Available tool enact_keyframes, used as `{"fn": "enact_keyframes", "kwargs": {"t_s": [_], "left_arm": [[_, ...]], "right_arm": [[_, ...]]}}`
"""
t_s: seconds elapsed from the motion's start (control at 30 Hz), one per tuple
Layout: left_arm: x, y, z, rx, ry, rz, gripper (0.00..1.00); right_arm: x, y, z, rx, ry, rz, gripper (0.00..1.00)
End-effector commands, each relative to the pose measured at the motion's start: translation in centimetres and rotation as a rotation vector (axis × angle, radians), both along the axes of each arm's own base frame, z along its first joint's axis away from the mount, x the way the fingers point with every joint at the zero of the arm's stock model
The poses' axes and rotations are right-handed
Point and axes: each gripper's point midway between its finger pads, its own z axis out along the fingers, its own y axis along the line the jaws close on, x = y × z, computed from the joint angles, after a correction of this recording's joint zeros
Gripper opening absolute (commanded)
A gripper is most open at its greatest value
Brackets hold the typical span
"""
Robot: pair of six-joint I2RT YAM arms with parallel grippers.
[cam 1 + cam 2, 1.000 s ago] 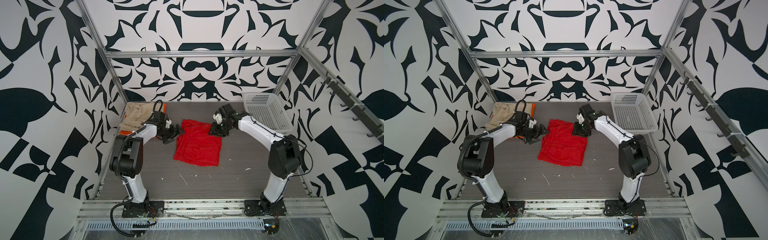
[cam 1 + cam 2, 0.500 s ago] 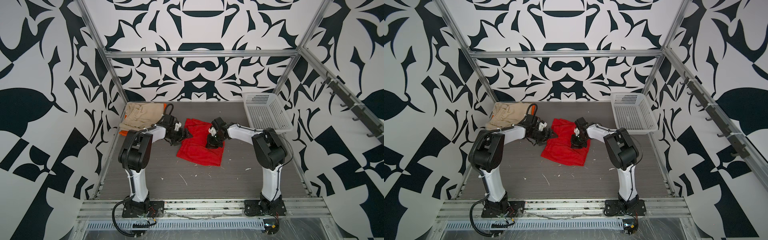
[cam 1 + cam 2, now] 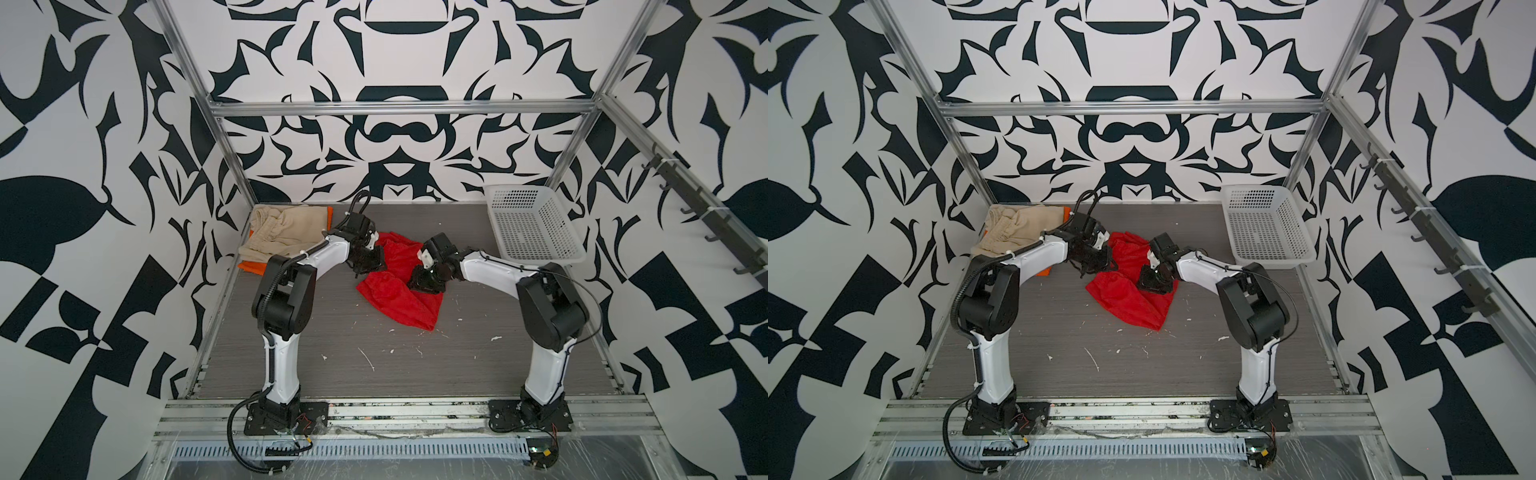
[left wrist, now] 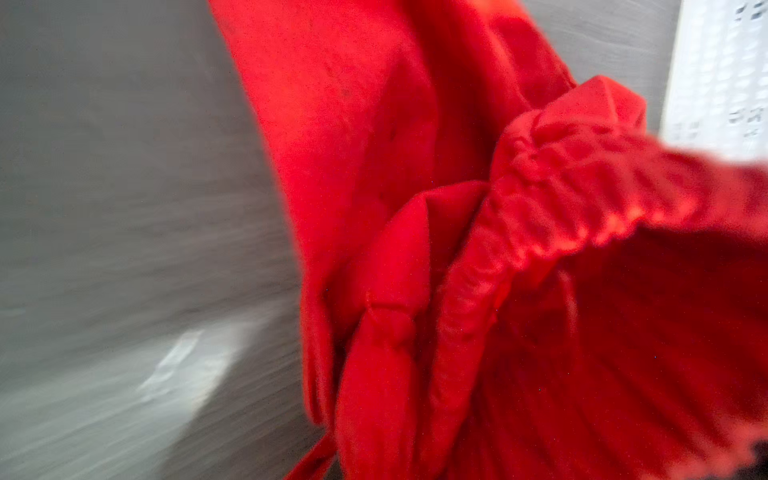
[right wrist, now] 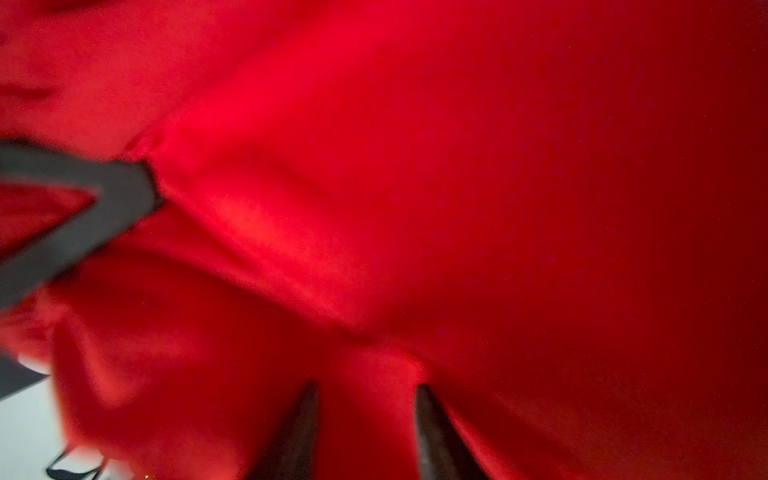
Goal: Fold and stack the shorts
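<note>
The red shorts (image 3: 399,291) (image 3: 1129,295) lie crumpled mid-table, their far part bunched up. My left gripper (image 3: 368,262) (image 3: 1096,259) is at their far left edge. In the left wrist view the gathered waistband (image 4: 561,199) and folds (image 4: 374,145) run in to where the jaws sit, hiding them; it looks shut on the cloth. My right gripper (image 3: 424,284) (image 3: 1152,282) presses down on the right side. Its dark fingertips (image 5: 428,415) stand apart with red cloth (image 5: 457,166) between them, the gripper (image 5: 368,415) open. Beige shorts (image 3: 282,232) (image 3: 1013,230) lie on orange shorts (image 3: 251,267) (image 3: 1044,272) at the back left.
A white perforated basket (image 3: 536,232) (image 3: 1266,232) stands tilted at the back right against the frame, and also shows in the left wrist view (image 4: 719,75). Metal frame posts and patterned walls close the table in. Small white scraps dot the grey tabletop (image 3: 374,365).
The red shorts lay flat a second ago and are now crumpled. The left gripper moved right onto their edge and closed. The right gripper moved nearer along the cloth, staying partly open.
</note>
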Motion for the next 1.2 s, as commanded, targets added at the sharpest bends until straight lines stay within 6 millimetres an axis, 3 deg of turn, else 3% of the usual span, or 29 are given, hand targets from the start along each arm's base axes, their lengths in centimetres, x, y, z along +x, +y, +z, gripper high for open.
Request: {"fn": "enact_keyframes", "kwargs": {"t_s": [0.0, 0.17, 0.37, 0.5, 0.67, 0.87, 0.93, 1.03, 1.17], "left_arm": [[0.4, 4.9, 4.9, 0.213, -0.113, -0.065, 0.00], [2.8, 9.0, 9.6, 0.349, -0.219, -0.123, 0.00], [6.8, 13.1, 13.4, 0.419, -0.307, -0.121, 0.00], [8.7, 13.9, 15.2, 0.338, -0.336, -0.099, 0.00], [9.1, 12.8, 13.0, 0.230, -0.283, -0.118, 0.00], [9.2, 11.0, 13.4, 0.109, -0.271, -0.113, 0.00], [9.3, 10.6, 12.9, 0.076, -0.262, -0.100, 0.00], [9.9, 11.1, 10.7, 0.058, -0.217, -0.062, 0.00], [10.9, 13.0, 7.7, 0.032, -0.113, 0.022, 0.00]], "right_arm": [[1.2, -1.2, 5.8, 0.023, -0.162, -0.032, 0.51], [0.7, -2.9, 7.2, 0.010, -0.192, -0.044, 0.52], [-0.1, -3.4, 6.9, -0.002, -0.186, -0.038, 0.53], [-0.3, -3.3, 6.5, 0.001, -0.177, -0.034, 0.53], [0.2, -2.2, 6.7, 0.031, -0.177, -0.019, 0.53], [1.4, -0.3, 7.3, 0.094, -0.184, -0.005, 0.54], [2.2, 0.5, 7.5, 0.121, -0.181, -0.010, 0.61], [3.5, 1.8, 8.0, 0.123, -0.211, -0.009, 0.68], [5.8, 3.5, 7.6, 0.134, -0.223, -0.033, 0.71]]}}
